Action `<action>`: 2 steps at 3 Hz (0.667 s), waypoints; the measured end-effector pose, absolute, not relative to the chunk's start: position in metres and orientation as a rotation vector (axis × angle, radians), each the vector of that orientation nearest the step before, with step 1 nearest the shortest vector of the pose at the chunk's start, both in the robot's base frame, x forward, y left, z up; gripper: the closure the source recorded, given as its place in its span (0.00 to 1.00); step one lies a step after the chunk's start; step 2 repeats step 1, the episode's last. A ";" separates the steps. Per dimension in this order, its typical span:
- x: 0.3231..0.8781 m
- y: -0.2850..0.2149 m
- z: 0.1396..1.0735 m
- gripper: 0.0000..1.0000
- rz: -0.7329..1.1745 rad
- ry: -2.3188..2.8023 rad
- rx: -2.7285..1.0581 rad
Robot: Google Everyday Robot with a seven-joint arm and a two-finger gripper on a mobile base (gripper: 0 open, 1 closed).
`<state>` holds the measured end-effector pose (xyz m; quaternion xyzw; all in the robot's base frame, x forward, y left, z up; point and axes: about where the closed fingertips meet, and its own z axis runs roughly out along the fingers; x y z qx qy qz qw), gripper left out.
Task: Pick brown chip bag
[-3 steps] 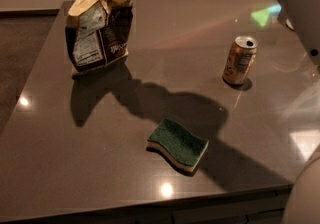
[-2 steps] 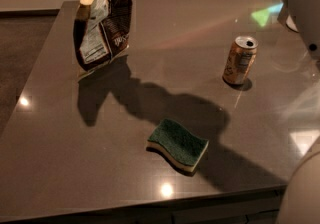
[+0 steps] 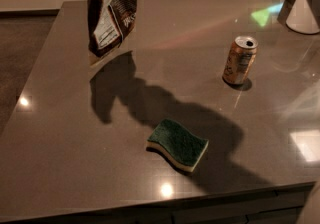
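- Brown chip bag (image 3: 112, 10) hangs in the air at the top left of the view, its lower edge clear of the worktop (image 3: 55, 133), with only its shadow beneath
- A second ago it stood on the worktop; it has since been lifted, so the pick looks all but done
- Gripper is up at the top edge and straight over the bag; it is shut, and the hanging bag suggests a hold
- Sponge (image 3: 177, 144) and soda can (image 3: 240, 60) sit well below the gripper, apart from the bag
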<state>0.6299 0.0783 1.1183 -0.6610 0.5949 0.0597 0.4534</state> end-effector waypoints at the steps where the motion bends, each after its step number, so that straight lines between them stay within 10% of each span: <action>1: 0.630 0.078 1.118 1.00 0.147 1.468 -1.632; 2: 0.630 0.078 1.118 1.00 0.147 1.468 -1.632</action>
